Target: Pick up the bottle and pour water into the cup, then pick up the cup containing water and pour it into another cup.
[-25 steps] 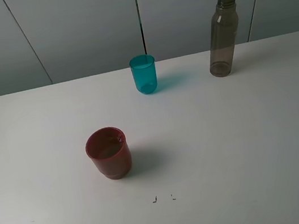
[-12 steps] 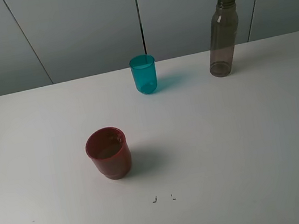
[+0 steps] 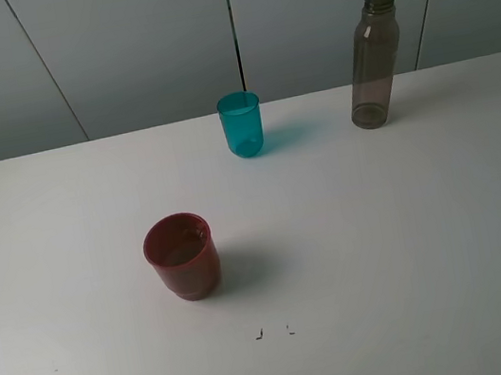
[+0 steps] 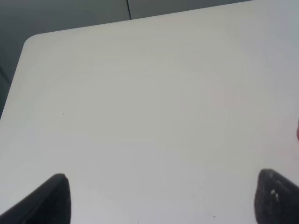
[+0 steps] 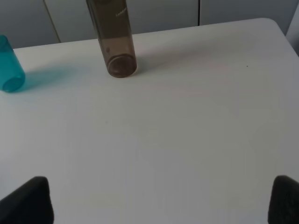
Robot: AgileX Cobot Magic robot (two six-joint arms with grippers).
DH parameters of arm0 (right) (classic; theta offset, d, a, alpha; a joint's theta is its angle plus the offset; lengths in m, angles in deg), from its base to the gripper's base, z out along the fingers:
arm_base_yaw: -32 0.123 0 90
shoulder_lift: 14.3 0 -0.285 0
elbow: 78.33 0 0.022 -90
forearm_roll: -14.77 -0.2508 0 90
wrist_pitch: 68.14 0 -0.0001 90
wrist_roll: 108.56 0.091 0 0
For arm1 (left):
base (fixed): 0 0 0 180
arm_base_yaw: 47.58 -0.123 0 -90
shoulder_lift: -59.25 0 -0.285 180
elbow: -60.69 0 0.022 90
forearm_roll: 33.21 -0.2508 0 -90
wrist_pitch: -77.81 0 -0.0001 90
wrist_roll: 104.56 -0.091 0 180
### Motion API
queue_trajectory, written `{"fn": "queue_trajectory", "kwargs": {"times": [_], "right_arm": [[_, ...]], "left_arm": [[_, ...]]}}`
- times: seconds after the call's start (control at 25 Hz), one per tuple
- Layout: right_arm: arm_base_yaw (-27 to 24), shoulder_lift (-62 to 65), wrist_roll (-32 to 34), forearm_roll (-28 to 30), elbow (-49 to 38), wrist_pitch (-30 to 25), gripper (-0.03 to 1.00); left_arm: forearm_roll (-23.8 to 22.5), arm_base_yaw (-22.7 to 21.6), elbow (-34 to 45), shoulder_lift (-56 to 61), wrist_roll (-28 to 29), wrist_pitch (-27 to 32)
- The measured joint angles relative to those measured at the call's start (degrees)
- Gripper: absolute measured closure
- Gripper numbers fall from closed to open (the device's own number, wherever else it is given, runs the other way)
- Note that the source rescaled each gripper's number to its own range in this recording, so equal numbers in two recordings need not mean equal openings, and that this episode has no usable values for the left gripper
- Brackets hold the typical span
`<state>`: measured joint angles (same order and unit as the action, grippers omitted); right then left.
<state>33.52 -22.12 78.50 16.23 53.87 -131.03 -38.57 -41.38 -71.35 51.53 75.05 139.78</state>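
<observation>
The smoky grey-brown bottle (image 3: pixel 372 61) stands upright and capless at the table's back right; its lower part shows in the right wrist view (image 5: pixel 114 39). The teal cup (image 3: pixel 241 124) stands upright at the back middle, and its edge shows in the right wrist view (image 5: pixel 9 65). The squat dark red cup (image 3: pixel 182 256) stands nearer the front left. Neither gripper shows in the exterior view. My left gripper (image 4: pixel 161 198) is open over bare table, with nothing between its fingertips (image 4: pixel 51 198). My right gripper (image 5: pixel 161 200) is open, well short of the bottle.
The white table (image 3: pixel 385 242) has a rounded back-left corner (image 4: pixel 32 39) and a back-right corner (image 5: pixel 273 25). Grey wall panels stand behind it. Two small dark marks (image 3: pixel 259 334) lie near the front edge.
</observation>
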Motion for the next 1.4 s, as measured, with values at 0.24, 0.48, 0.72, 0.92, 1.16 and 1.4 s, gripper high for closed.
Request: {"fn": "queue_trajectory", "kwargs": {"times": [0.24,0.48,0.72,0.92,1.16,1.4], "right_arm": [[0.0,0.1,-2.09,-1.45,0.0,0.0,-0.03],[0.0,0.1,-1.81,-1.03,0.0,0.05,-0.03],[0.0,0.1,-1.81,-0.91,0.0,0.05,-0.03],[0.0,0.1,-1.81,-0.91,0.0,0.05,-0.03],[0.0,0.1,-1.81,-0.91,0.0,0.05,-0.03],[0.0,0.1,-1.81,-0.91,0.0,0.05,-0.03]], "left_arm": [[0.0,0.0,0.0,0.0,0.0,0.0],[0.0,0.0,0.0,0.0,0.39,0.0],[0.0,0.0,0.0,0.0,0.39,0.0],[0.0,0.0,0.0,0.0,0.39,0.0],[0.0,0.0,0.0,0.0,0.39,0.0],[0.0,0.0,0.0,0.0,0.39,0.0]]}}
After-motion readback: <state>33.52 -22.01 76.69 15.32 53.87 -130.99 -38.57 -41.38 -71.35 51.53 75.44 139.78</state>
